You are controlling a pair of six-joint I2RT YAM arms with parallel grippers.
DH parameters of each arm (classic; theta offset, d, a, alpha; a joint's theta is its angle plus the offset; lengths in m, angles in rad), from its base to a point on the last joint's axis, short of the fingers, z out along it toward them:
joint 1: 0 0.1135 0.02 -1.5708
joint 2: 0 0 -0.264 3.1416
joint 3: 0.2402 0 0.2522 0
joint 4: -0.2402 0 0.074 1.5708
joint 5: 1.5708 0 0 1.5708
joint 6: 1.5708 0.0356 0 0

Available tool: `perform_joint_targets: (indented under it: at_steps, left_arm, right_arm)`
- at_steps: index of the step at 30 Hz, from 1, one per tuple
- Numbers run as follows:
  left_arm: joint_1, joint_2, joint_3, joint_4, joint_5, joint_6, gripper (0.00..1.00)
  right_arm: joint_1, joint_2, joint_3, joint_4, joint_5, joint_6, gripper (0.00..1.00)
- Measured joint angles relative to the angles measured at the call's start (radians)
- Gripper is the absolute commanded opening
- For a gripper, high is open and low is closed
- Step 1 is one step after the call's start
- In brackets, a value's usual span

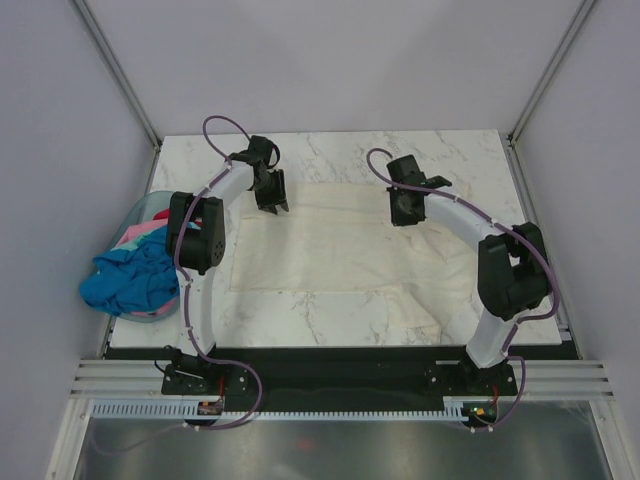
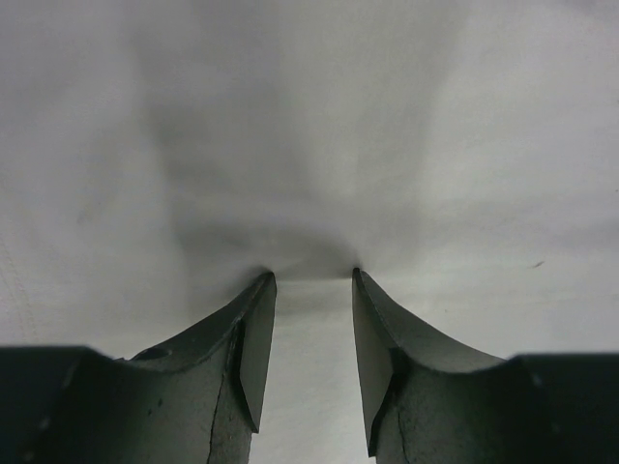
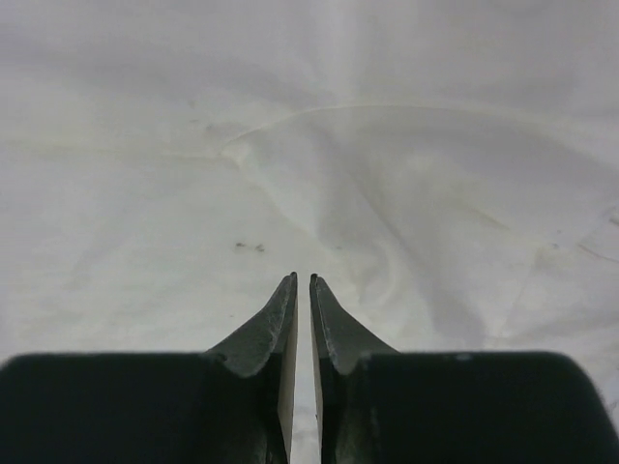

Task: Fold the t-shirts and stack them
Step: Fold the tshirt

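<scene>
cream t-shirt (image 1: 330, 245): flat mid-table | basket (image 1: 143, 208): left, blue t-shirt (image 1: 130, 280) overhanging

White rounded links were noted on left arm (image 1: 203, 290) and right arm (image 1: 487, 335), joined by bulky black joint housings. Thin purple cable (image 1: 222, 121) was looped along each arm. Black base plates (image 1: 190, 380) were seen. left gripper (image 1: 272, 207) and right gripper (image 1: 403, 217) were finished black; fingers (image 2: 242, 358) matt dark, tapered to wedge tips.
</scene>
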Motion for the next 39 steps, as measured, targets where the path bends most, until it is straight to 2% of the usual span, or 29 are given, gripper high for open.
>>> perform_joint_targets:
  at_steps: [7, 21, 39]
  left_arm:
    - [0.000, 0.000, 0.000, 0.000, 0.000, 0.000, 0.46]
    - [0.000, 0.003, 0.005, -0.005, -0.001, 0.000, 0.46]
    - [0.000, 0.010, 0.017, -0.010, -0.004, 0.001, 0.45]
  right_arm:
    - [0.102, 0.005, -0.029, 0.040, -0.025, -0.049, 0.18]
    - [0.096, 0.062, -0.076, 0.043, 0.177, -0.091, 0.20]
    - [0.096, 0.117, -0.089, 0.091, 0.226, -0.091, 0.22]
